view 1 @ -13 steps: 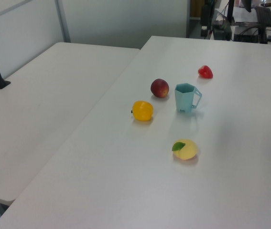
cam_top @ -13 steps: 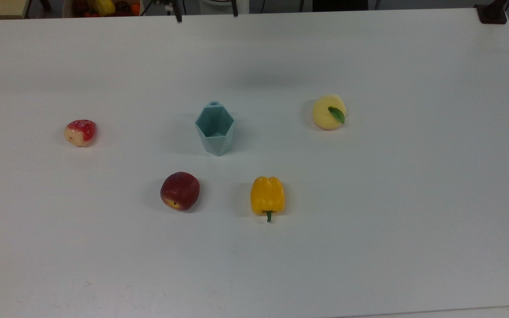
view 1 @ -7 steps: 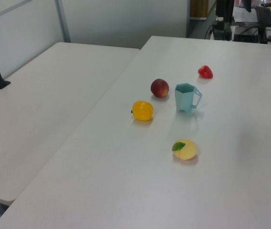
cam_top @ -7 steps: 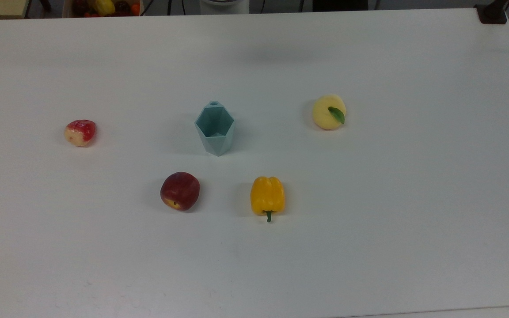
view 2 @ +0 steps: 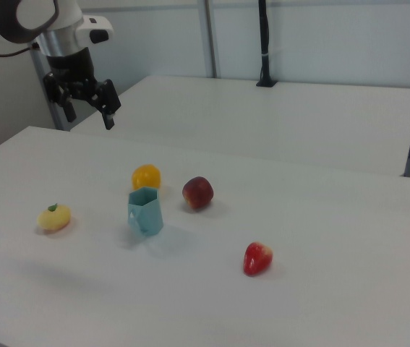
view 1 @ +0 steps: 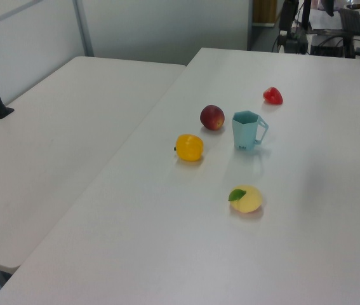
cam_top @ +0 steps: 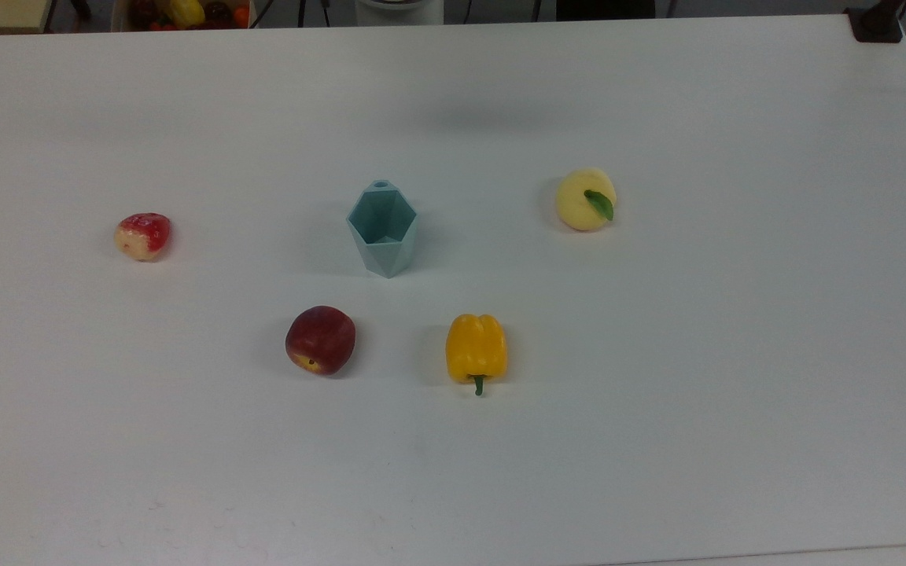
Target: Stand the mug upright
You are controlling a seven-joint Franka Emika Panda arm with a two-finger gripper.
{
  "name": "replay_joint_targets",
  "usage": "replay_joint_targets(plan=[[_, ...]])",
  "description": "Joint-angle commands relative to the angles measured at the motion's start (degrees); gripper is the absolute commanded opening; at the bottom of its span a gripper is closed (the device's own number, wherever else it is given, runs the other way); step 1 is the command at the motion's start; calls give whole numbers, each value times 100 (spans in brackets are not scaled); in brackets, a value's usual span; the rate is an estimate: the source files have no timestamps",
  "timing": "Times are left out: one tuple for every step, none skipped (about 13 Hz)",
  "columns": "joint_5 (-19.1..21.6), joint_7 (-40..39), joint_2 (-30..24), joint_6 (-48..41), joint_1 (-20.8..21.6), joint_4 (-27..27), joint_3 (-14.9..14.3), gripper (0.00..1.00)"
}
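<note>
While upright, mug [cam_top: 382, 229] amid open table [cam_top: 657, 393].

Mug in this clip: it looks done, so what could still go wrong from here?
The mug already stands upright, mouth up, with nothing holding it.

1. The tool hangs open, high above the table and away from the mug. A further approach might tip it again.
2. The red peach and yellow pepper sit near the mug, so a sweeping arm motion could roll them into it.
</note>
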Motion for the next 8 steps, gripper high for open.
replay_joint_targets(plan=[[93,-285,-124,217,149,-215,-196,100],[84,-285,-116,217,149,-215,-197,100],[58,-285,-124,217,158,-215,-197,100],[58,-277,-124,217,158,-215,-197,100],[58,-277,-116,226,158,-215,-197,100],[49,-268,-116,217,158,-215,-197,100],[49,-250,-116,199,158,-215,-197,100],[49,-250,-116,199,158,-215,-197,100]])
